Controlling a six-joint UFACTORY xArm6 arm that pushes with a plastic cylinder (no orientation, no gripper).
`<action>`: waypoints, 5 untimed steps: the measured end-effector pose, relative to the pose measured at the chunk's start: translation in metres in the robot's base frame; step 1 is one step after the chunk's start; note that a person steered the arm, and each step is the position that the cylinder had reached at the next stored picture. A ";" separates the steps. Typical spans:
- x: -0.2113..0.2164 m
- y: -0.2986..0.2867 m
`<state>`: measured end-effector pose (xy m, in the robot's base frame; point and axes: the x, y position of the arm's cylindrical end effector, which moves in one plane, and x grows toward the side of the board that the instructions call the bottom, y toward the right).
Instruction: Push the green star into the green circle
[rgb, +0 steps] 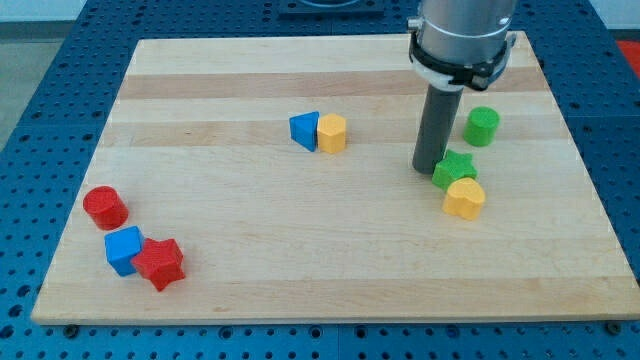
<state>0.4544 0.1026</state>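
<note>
The green star (455, 167) lies at the view's right, touching a yellow heart (464, 198) just below it. The green circle (482, 126) stands up and to the right of the star, a small gap apart. My tip (428, 167) rests on the board right at the star's left edge, touching or nearly touching it. The rod rises from there to the arm's grey body at the view's top.
A blue triangle (304, 130) and a yellow hexagon (332, 132) sit together at the board's middle top. At the view's bottom left are a red circle (104, 206), a blue cube (123, 249) and a red star (159, 263). The wooden board's (320, 260) right edge is near the green blocks.
</note>
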 end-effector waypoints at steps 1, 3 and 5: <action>0.027 -0.022; 0.021 0.014; -0.020 0.071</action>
<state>0.4344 0.1735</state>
